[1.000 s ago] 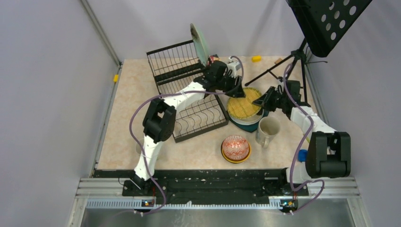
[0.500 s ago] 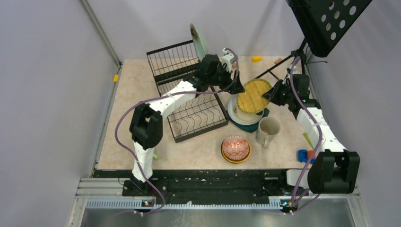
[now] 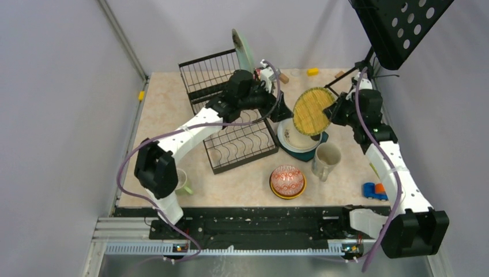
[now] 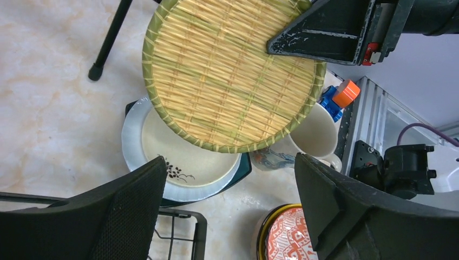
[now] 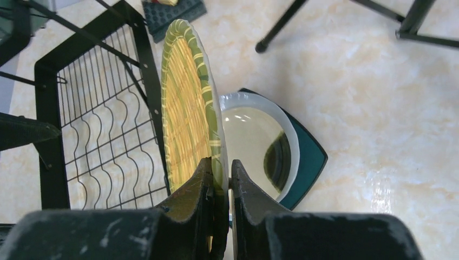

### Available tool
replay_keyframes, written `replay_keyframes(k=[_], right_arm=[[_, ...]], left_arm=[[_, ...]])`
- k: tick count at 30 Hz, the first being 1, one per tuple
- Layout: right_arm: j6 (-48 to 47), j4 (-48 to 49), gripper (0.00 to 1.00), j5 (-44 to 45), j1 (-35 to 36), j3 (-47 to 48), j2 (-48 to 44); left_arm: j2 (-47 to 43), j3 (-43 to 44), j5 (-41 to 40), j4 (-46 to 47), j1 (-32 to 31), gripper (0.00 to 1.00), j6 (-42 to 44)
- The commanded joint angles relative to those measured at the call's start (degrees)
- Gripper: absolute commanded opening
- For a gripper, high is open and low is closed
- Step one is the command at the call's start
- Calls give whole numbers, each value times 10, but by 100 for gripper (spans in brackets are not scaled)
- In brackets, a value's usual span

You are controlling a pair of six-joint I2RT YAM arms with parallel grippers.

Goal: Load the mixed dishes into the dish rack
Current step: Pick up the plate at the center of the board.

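At the far left a light-green mug [image 3: 184, 183] waits on the table beside the left arm, not yet loaded. Next comes the dish rack [image 3: 228, 124], with one pale teal plate [image 3: 243, 49] standing on edge in its raised back section; the wavy dividers of the flat tray look bare. The left gripper [image 3: 281, 109] hovers just past the rack's right edge, jaws spread wide and holding nothing, facing the woven plate [image 3: 313, 109]. That plate hangs in the air, tipped nearly upright, clamped at its rim by the right gripper [image 5: 221, 168], whose jaws are pinched narrow on it. Below it lies a white plate [image 4: 184, 162] on a dark teal plate [image 5: 311, 162], and nearer the arms a red-patterned bowl [image 3: 287, 179] and a cream mug [image 3: 327, 158].

The step in hand looks like a hand-over, or a direct carry to the rack (the wide left jaws suggest the former). Next, the left gripper would need to close on the free rim before the right lets go, then set the plate on edge between dividers.
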Motion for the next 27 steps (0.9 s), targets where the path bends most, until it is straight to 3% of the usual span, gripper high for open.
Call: replay_keyframes(k=[1, 6, 9, 20, 24, 27], right_arm=[[-38, 41, 0, 85, 51, 51, -46], [-57, 53, 0, 147, 85, 73, -66], [-77, 63, 0, 180, 113, 92, -74], [-152, 96, 0, 246, 214, 144, -73], [-187, 119, 0, 247, 258, 153, -69], [-209, 131, 0, 260, 292, 165, -63]], left_arm=[[-80, -25, -22, 45, 0, 92, 28], [-164, -74, -81, 68, 0, 94, 53], [-213, -101, -159, 74, 1, 98, 75], [-335, -178, -390, 62, 18, 99, 119], [-363, -204, -442, 60, 43, 99, 114], [-378, -215, -458, 36, 95, 99, 62]])
